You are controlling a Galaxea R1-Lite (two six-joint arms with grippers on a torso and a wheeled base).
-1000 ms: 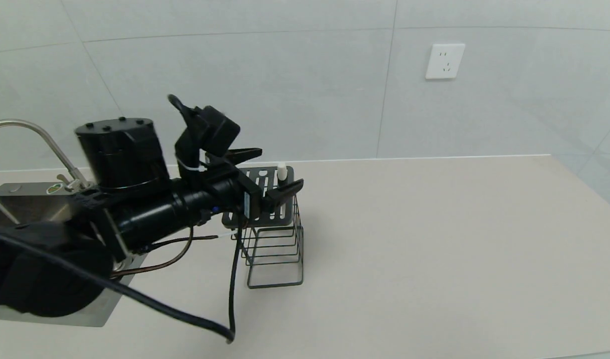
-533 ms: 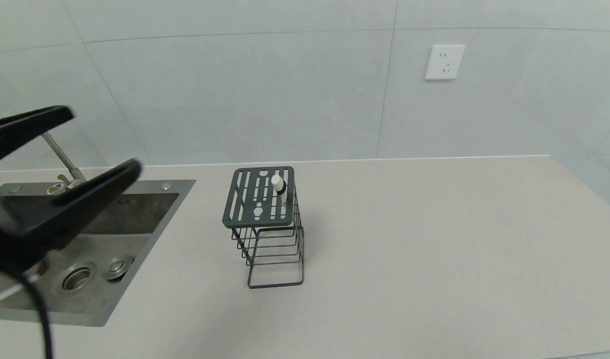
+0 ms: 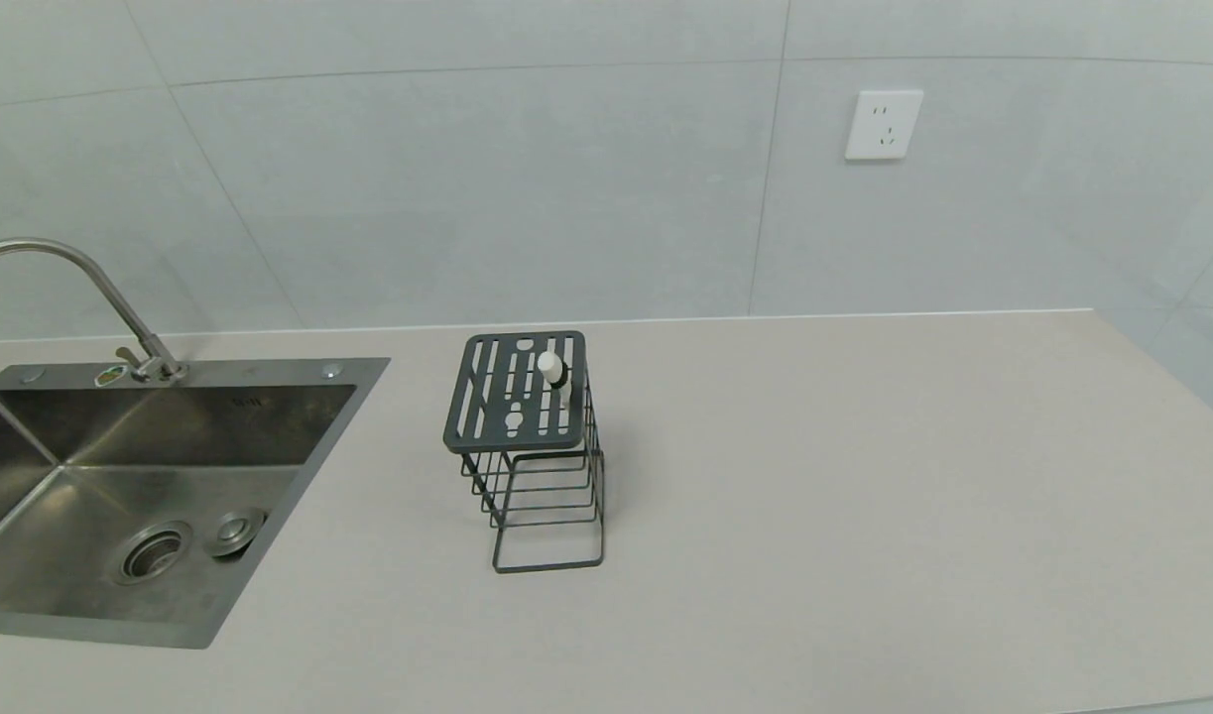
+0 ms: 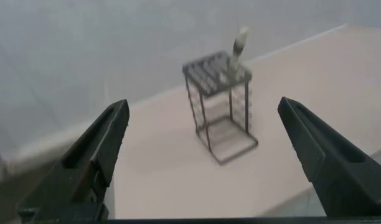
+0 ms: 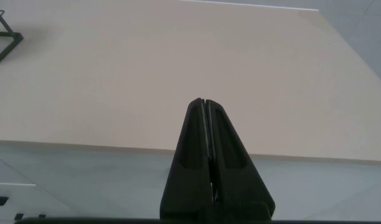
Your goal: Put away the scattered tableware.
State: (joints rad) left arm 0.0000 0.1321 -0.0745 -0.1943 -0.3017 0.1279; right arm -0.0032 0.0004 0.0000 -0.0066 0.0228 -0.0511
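Head view: a dark grey wire cutlery rack with a slotted plate top stands upright on the pale beige countertop, just beside the stainless steel sink with its curved chrome tap. One white-handled utensil sits in a slot at the rack's far right corner, handle up and leaning a little, its working end hidden below the plate, so what kind of piece it is cannot be told. Judgement: the piece looks light, stiff and smooth, so probably slippery. If it must be reseated, the handle stub above the plate is the one place to pinch, with a straight vertical pull so it does not bind in the slot. The rack is thin wire, likely light and easy to tip if nudged sideways. Left wrist view: the left gripper hangs well apart from the rack, facing it across the counter, jaws spread wide with nothing between them, and the white handle pokes above the plate. Right wrist view: the right gripper has both fingers pressed flat together, holding nothing, and hangs over the countertop's near edge, with a corner of the rack far off to one side
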